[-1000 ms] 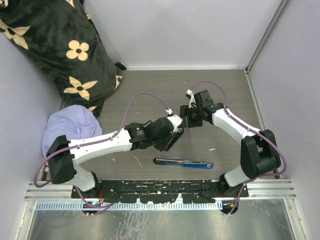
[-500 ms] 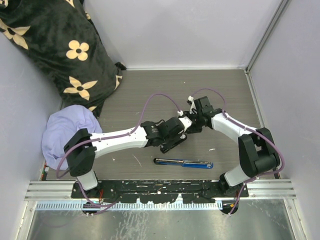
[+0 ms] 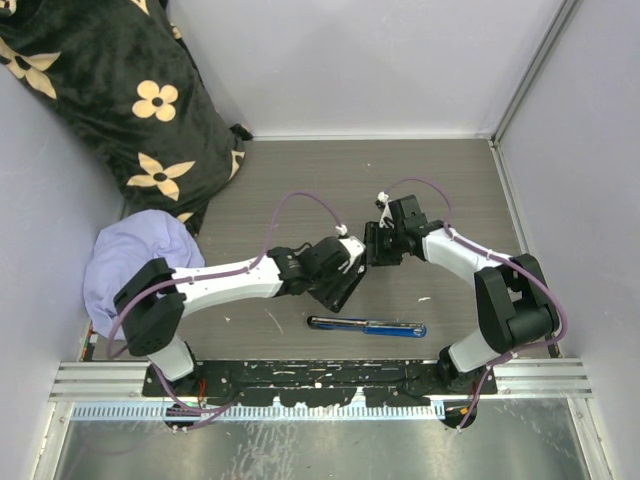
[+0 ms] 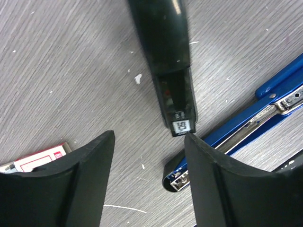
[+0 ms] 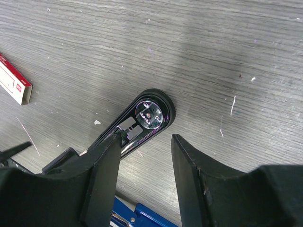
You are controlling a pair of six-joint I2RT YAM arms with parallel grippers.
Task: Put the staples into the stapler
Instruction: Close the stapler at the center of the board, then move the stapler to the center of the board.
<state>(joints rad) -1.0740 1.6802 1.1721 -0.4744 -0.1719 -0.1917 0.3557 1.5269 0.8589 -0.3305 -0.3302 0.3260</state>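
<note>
A black stapler (image 4: 168, 61) lies on the wooden table, its labelled end just above my left gripper's (image 4: 149, 137) open, empty jaws. In the right wrist view its base (image 5: 137, 123) with the round metal anvil sits just ahead of my right gripper (image 5: 144, 139), which is open and empty; the left finger (image 5: 102, 161) overlaps the base. The staples, a small white and red box (image 4: 35, 161), lie left of the left gripper and also show in the right wrist view (image 5: 14, 85). In the top view both grippers, left (image 3: 345, 283) and right (image 3: 372, 245), meet mid-table and hide the box.
A blue stapler (image 3: 365, 326) lies open flat near the front edge, also in the left wrist view (image 4: 246, 123) and right wrist view (image 5: 137, 215). A black flowered cushion (image 3: 110, 90) and a lilac cloth (image 3: 135, 260) lie at the left. Walls enclose the table.
The left gripper reached right toward the right gripper, then drew back a little to the left. The right gripper moved down.
</note>
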